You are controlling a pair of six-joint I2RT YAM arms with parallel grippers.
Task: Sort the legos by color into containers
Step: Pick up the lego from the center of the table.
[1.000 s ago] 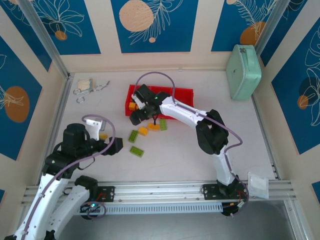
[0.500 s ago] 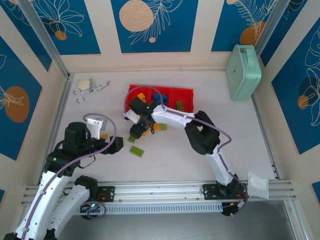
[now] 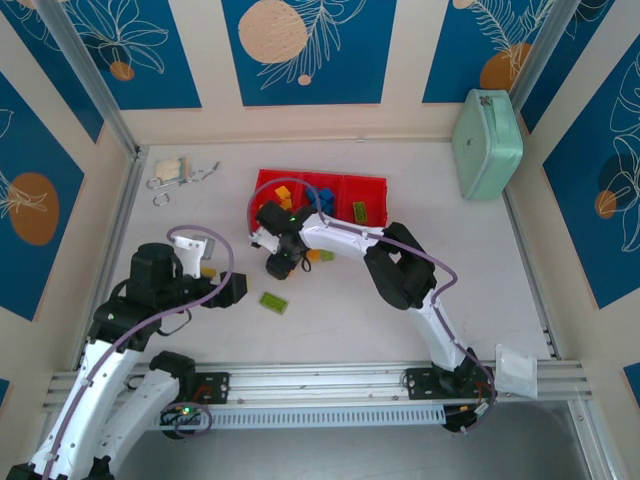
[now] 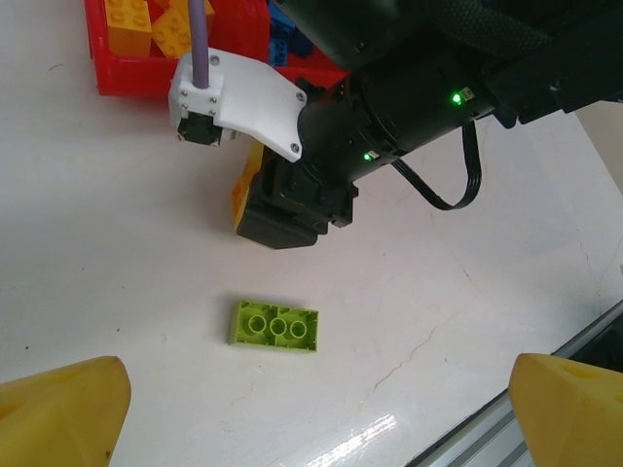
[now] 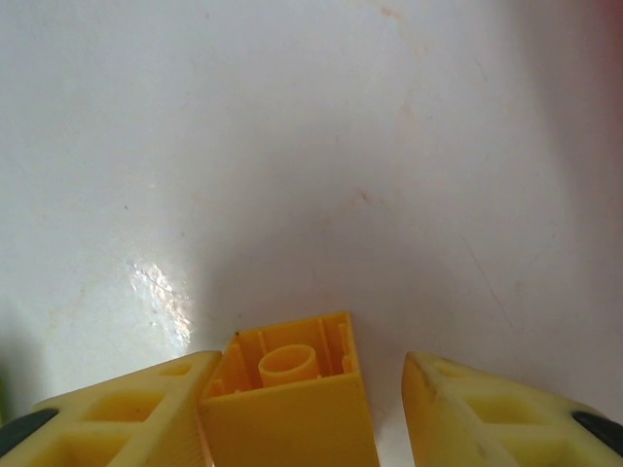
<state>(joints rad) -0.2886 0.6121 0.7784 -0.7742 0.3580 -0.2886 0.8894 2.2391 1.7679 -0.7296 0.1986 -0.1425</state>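
At frame bottom, left gripper (image 4: 316, 413) spread wide, empty, facing a light-green lego (image 4: 275, 324). Beyond, right gripper (image 5: 310, 384) part-open astride an orange-yellow lego (image 5: 292, 409), bottom centre: one pad touching, other apart. Best centred before clamping, then lifted clear toward red tray (image 3: 300, 176), upper centre.

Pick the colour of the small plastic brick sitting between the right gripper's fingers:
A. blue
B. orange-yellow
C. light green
B: the right wrist view shows an orange-yellow plastic brick between the right gripper's yellow fingers, against one finger with a gap to the other.
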